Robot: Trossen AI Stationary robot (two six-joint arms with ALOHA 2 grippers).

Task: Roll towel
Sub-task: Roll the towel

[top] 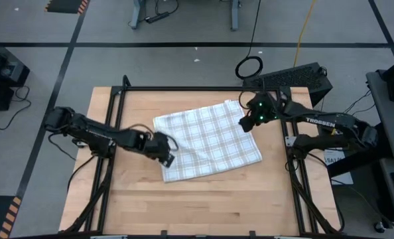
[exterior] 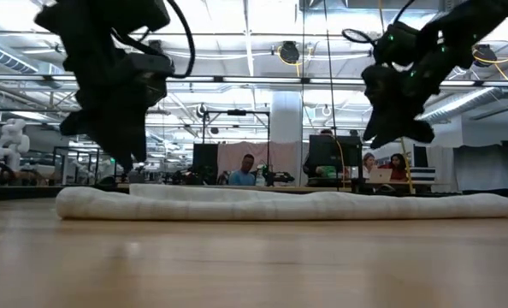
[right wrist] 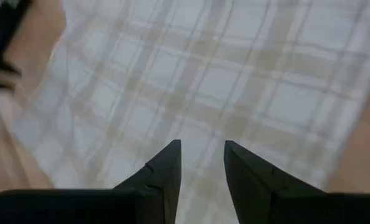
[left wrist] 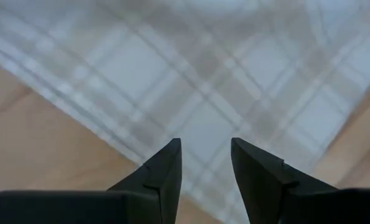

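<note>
The towel [top: 207, 139], white with a tan-grey check, lies spread flat on the wooden table, turned a little askew. In the low view it shows as a low, flat strip [exterior: 280, 205]. My left gripper [top: 169, 154] is open just above the towel's near left corner, and its wrist view shows the check cloth [left wrist: 222, 74] past its fingers [left wrist: 205, 142]. My right gripper [top: 247, 123] is open above the towel's far right corner, with the cloth [right wrist: 222, 81] below its fingers [right wrist: 202, 143]. In the low view both grippers [exterior: 121, 162] [exterior: 391, 137] hang clear of the cloth.
A black frame [top: 184, 89] runs along the table's far edge and sides. Bare wood [top: 203, 206] lies between the towel and the near edge. A black keyboard-like box [top: 293, 78] sits beyond the far right corner. People sit in the room behind [exterior: 241, 175].
</note>
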